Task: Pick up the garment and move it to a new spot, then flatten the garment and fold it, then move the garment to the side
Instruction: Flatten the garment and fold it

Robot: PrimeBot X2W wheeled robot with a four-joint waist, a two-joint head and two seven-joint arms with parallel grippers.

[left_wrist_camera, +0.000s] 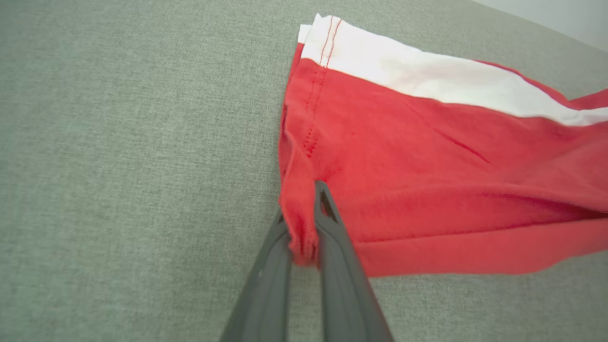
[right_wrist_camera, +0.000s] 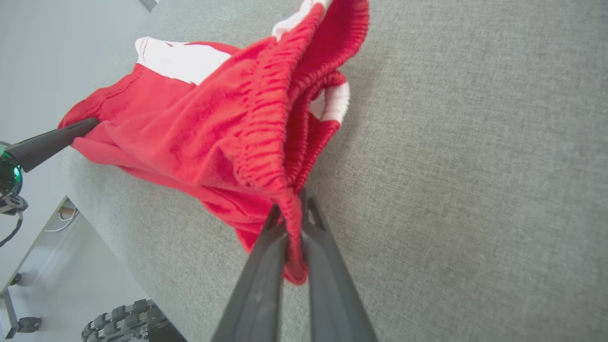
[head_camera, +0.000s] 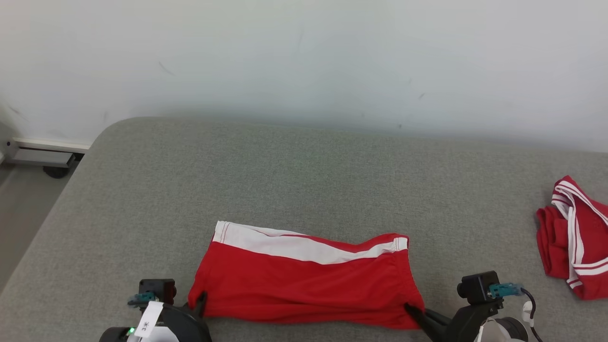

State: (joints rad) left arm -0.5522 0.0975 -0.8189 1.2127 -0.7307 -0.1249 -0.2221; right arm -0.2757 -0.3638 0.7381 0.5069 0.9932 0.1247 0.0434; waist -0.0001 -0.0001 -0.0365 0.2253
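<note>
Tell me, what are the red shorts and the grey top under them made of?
The red shorts look like soft, matte knit cloth, maybe cotton or polyester: they crease, and the waistband is ribbed and gathered like elastic. The grey surface looks like woven upholstery fabric with a fine speckled weave.

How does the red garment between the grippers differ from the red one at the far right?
The held garment lies spread out; the other garment sits bunched up. The held garment is pinched at both near corners by the left gripper and right gripper; the other garment is untouched. The held one shows a broad white band, the other thin white stripes. Both are red and white.
</note>
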